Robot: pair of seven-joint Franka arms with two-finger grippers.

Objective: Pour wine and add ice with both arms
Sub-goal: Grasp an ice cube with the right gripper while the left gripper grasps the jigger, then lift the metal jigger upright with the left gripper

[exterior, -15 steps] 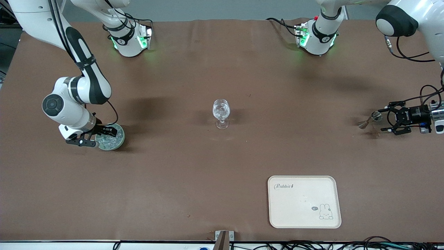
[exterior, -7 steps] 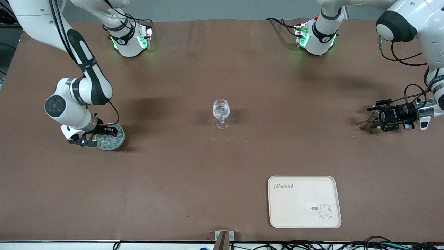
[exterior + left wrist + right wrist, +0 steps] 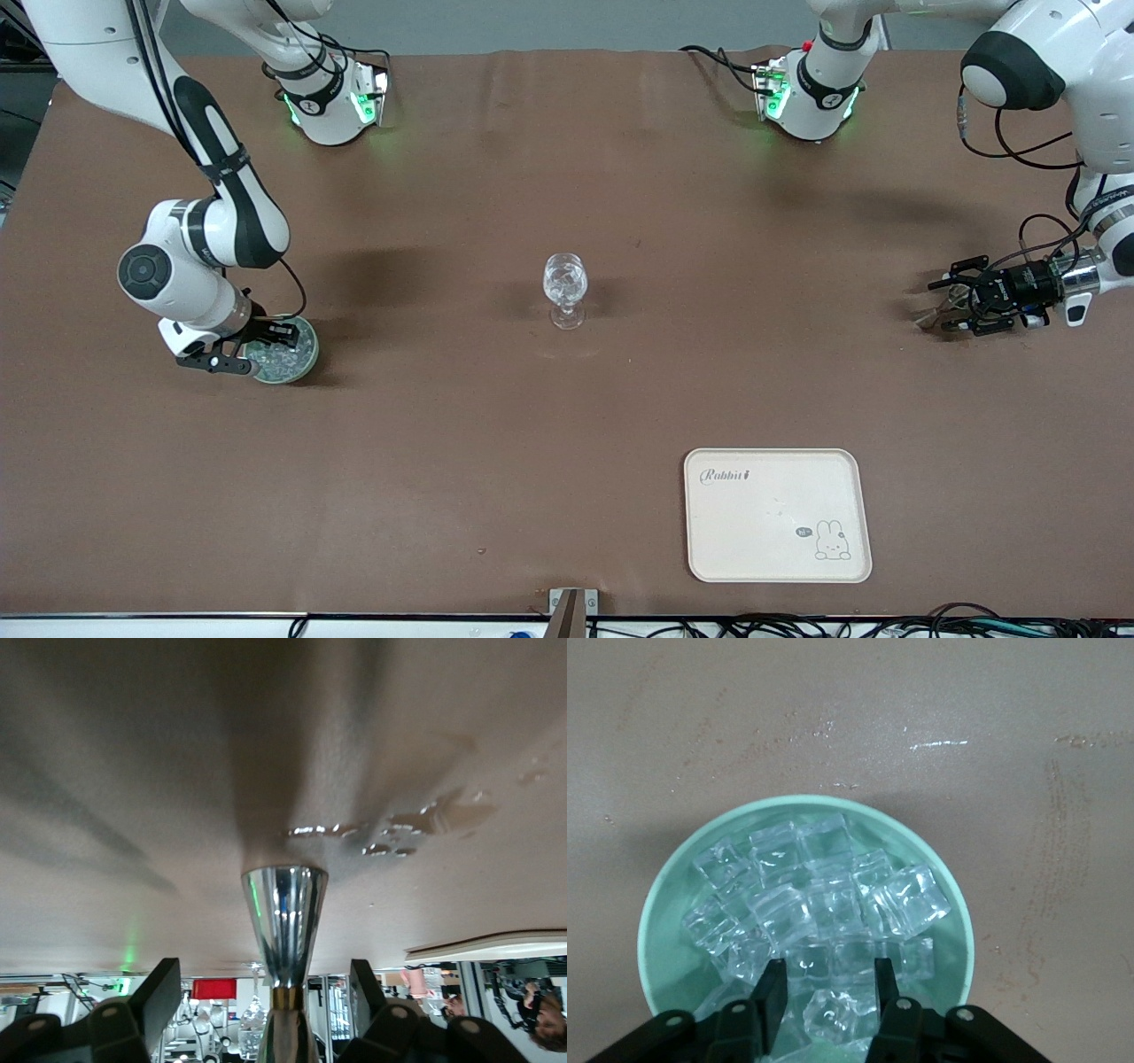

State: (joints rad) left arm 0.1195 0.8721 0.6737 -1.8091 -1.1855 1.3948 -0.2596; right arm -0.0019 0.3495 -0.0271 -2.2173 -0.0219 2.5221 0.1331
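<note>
The right gripper [image 3: 252,347] is low over the dish [image 3: 297,365], which sits at mid-height of the front view toward the right arm's end of the surface [image 3: 567,425]. In the right wrist view the dish [image 3: 669,895] is pale green and heaped with ice [image 3: 824,904]. The fingers [image 3: 771,997] stand apart, dipped among the cubes with one cube between them; whether they press on it cannot be told. The left gripper [image 3: 943,306] lies level, close above the surface toward the left arm's end, also at mid-height of the frame, and reaches around the small glass [image 3: 927,318]. In the left wrist view the small glass [image 3: 283,921] shows as a shiny cone in the lower middle of the picture. It sits between the two fingers [image 3: 159,992], which are spread wide with a clear gap on each side. Whether it stands upright or leans cannot be told, and no wine shows in it. Wet patches [image 3: 425,819] glint on the surface near it. The goblet [image 3: 564,288] stands upright in the centre of the front view, well apart from both grippers, with something clear glinting in its bowl. A cream tray [image 3: 775,514] with a rabbit drawing lies in the lower part of the frame, nearer to the camera than the goblet and toward the left arm's end.
</note>
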